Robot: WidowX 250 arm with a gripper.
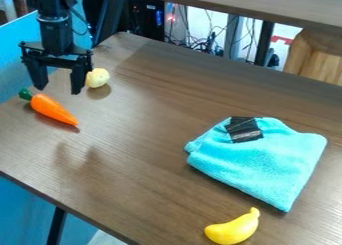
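Black gripper (59,86): fingers apart, empty. Bump could roll round pale-yellow toy (98,77) or orange plastic carrot (53,109) off surface's (143,134) left edge.

Fuzzy cloth (267,159); glossy carrot (53,109) (plastic, perhaps); wood-grain table (147,134).

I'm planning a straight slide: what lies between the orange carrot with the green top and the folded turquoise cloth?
Bare brown wood-grain tabletop lies between the carrot and the cloth, as the camera view shows.
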